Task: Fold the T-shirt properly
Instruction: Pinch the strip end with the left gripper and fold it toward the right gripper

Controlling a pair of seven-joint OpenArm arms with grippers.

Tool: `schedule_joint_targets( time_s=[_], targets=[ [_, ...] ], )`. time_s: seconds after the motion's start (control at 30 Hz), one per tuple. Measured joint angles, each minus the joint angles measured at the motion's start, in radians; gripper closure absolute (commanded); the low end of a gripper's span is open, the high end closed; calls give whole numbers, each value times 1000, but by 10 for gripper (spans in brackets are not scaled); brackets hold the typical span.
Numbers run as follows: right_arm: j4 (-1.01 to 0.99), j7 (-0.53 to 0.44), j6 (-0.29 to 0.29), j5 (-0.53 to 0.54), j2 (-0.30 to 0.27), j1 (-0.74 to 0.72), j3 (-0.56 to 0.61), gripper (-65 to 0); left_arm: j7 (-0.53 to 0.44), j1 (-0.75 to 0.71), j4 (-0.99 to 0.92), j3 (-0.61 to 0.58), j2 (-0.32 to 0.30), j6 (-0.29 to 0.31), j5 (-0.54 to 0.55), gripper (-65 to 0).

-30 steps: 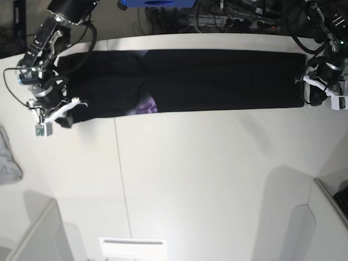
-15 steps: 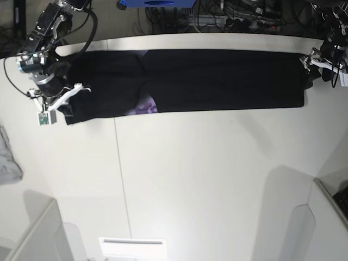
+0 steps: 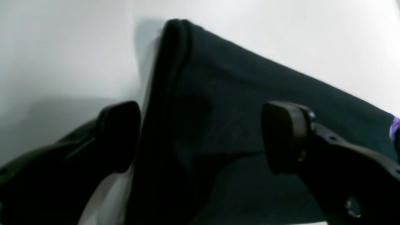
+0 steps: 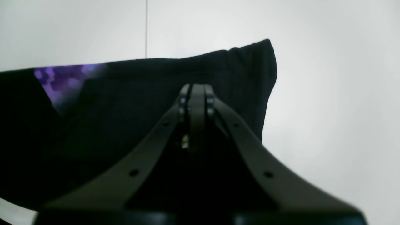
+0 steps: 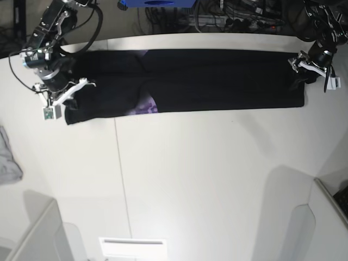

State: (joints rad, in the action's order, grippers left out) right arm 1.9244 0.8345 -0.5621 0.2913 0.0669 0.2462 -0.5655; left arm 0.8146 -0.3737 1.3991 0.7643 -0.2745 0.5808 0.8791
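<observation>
Worktop (image 5: 206, 174) of flat white board carries everything in the base view, with a thin seam running from its near edge toward the shirt. The large black short-sleeved cloth T-shirt (image 5: 217, 79) lies on it as a long, narrow folded band parallel to the far edge and close to it, reaching almost from the left edge to the right edge of that view. A patch of purple honeycomb print (image 5: 145, 107) shows at the band's near edge, left of its middle; a smaller purple trace shows at the far edge above it.

The right arm's black gripper (image 5: 68, 98) sits over the band's left end in the base view. In the right wrist view its fingers (image 4: 195, 93) are pressed together into one narrow tip, set against black cloth near the shirt's corner; whether cloth is pinched between them cannot be told.

The left arm's black gripper (image 5: 298, 73) sits at the band's right end, near the far right corner of the worktop. In the left wrist view its two rounded black fingertips (image 3: 120, 134) stand wide apart: one over bare white worktop just beside the folded hem, the other over the cloth. Nothing is clamped between them.

A small crumpled grey cloth (image 5: 8, 160) lies at the worktop's left edge, well apart from the shirt.
</observation>
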Motion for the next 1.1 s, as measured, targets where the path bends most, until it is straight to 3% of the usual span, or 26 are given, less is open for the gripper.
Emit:
schedule_joint_targets(
  time_s=[0.1, 0.37, 0.67, 0.87, 1.1],
  targets=[
    [0, -6, 0, 0, 8, 11, 0, 0, -7, 3, -10, 0, 0, 0, 3, -497],
    [1, -4, 0, 0, 16, 19, 0, 0, -15, 39, -16, 2, 31, 0, -151, 0],
    [1, -3, 0, 0, 16, 21, 0, 0, 44, 21, 81, 5, 37, -6, -201, 0],
    [1, -3, 0, 0, 16, 21, 0, 0, -13, -47, 252, -2, 57, -11, -205, 0],
    [1, -2, 0, 0, 16, 18, 0, 0, -10, -98, 395, -5, 101, -8, -209, 0]
  ],
)
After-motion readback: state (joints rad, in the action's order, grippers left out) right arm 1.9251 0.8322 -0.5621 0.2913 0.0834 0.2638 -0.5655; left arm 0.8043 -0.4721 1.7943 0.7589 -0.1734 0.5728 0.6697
